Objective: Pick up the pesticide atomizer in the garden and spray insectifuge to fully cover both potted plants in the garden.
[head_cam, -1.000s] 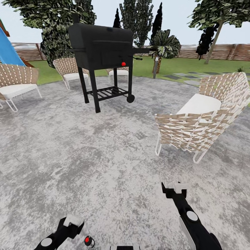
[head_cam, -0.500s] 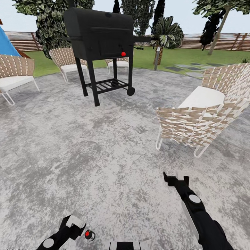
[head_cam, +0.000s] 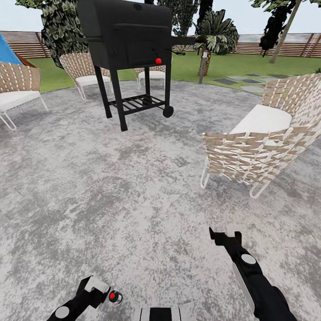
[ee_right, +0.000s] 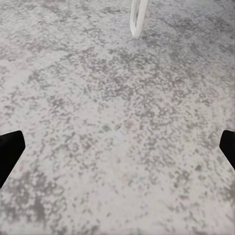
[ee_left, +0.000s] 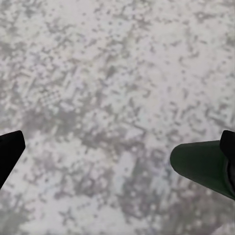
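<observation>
I am on the round grey paved patio (head_cam: pixel 133 187). The pesticide atomizer stands on the paving beside my left gripper (head_cam: pixel 99 290) low in the head view, its red nozzle (head_cam: pixel 112 295) poking out beside the wrist. In the left wrist view its dark green body (ee_left: pixel 200 167) shows beyond one finger (ee_left: pixel 229 147), and the other finger (ee_left: pixel 9 152) stands far off. My right gripper (head_cam: pixel 225 235) hangs open over bare paving, both fingertips (ee_right: pixel 10 149) wide apart. The two potted plants are out of view.
A black grill (head_cam: pixel 127 40) with a red knob (head_cam: pixel 158 60) stands ahead. A woven chair (head_cam: pixel 256 138) sits close on the right, and more chairs (head_cam: pixel 15 91) stand on the left and behind the grill. Lawn (head_cam: pixel 232 67), stepping stones (head_cam: pixel 249 84) and the slatted fence (head_cam: pixel 276 44) lie beyond.
The whole view has shifted: grill and chairs now sit higher and closer, so the camera moved. The atomizer has shifted with the paving, not with my left gripper. The right arm holds its pose.
</observation>
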`<state>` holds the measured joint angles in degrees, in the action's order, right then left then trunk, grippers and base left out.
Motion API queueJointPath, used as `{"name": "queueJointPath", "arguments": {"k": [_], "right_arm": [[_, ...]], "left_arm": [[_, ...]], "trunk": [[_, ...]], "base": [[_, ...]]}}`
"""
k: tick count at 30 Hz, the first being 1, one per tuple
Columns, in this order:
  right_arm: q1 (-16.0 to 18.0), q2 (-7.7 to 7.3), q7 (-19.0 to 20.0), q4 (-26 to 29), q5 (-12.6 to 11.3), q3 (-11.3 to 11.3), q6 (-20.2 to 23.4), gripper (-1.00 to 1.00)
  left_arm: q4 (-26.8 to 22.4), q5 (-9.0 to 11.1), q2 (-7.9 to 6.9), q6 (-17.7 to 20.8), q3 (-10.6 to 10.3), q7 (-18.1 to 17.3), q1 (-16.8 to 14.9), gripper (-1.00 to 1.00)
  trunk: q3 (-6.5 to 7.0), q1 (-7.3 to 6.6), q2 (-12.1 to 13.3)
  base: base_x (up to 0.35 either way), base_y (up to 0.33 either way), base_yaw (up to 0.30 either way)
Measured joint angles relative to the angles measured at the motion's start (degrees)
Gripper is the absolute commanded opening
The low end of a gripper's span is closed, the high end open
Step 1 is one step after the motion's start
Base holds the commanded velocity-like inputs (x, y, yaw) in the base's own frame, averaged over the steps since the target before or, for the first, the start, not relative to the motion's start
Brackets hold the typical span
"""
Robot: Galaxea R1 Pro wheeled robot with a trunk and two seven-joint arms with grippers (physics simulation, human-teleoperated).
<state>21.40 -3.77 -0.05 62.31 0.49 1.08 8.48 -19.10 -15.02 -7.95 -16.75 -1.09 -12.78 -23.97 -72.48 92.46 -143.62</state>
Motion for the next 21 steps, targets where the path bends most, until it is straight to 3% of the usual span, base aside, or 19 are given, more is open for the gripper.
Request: {"name": "queueJointPath", "arguments": {"k": [6,21], "right_arm": [[0.0,0.0,-0.09,0.0,-0.02,0.06,-0.12,1.0],[0.0,0.15,-0.11,-0.08,-0.02,-0.04,-0.02,1.0]], "left_arm": [[0.01,0.0,0.06,0.0,0.04,-0.03,0.0,1.0],[-0.04,-0.01,0.11,0.01,-0.22,0.02,-0.01,1.0]], "trunk": [[0.01,0.0,0.0],[0.45,0.0,0.0]], "base": [[0.0,0.0,-0.027],[-0.006,-0.003,-0.225]]}}
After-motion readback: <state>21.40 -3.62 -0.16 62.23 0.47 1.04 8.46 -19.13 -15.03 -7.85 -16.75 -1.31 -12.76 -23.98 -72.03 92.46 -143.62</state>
